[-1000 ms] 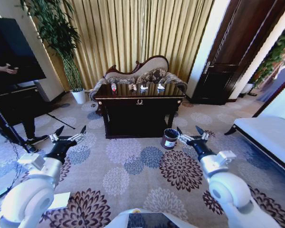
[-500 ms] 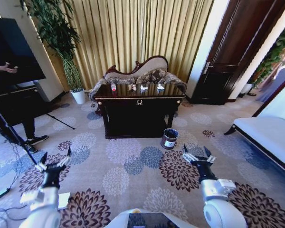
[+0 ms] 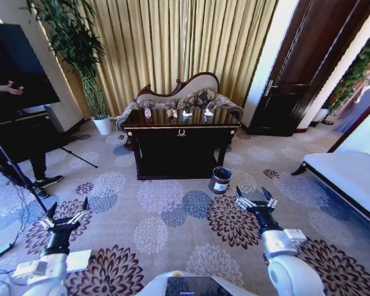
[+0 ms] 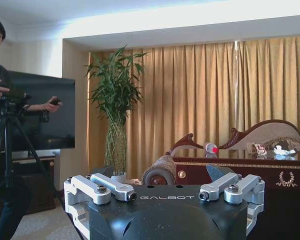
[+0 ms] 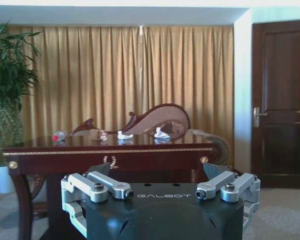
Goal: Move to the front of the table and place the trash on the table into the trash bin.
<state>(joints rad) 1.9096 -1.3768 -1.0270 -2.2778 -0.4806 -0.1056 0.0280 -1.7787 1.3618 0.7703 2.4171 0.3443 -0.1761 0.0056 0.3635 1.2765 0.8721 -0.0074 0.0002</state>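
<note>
Both claws, left gripper [image 3: 66, 216] and right gripper [image 3: 255, 200], spread and empty, held low for driving; trash [image 3: 176, 113] along table [image 3: 181, 132] top's far edge, trash bin [image 3: 220, 179] beside front right leg.

Table [image 3: 180, 140]: dark glossy brown wood, gold trim along top edge, gold emblem centre of front.
Trash on tabletop: clear bottle [image 3: 147, 113] w/ red cap + label twd left edge; tan-white carton [image 3: 174, 113]; white paper scraps [image 3: 197, 113] twd right edge.
Trash bin [image 3: 220, 180]: dark brown-purple, pale rim, white label.
Carpet [image 3: 185, 216]: beige w/ floral medallions (blue, cream, maroon).
Curtains [image 3: 172, 43]: gold, striped folds.
Left gripper [image 3: 65, 220], right gripper [image 3: 256, 201]: silver links, black body.
</note>
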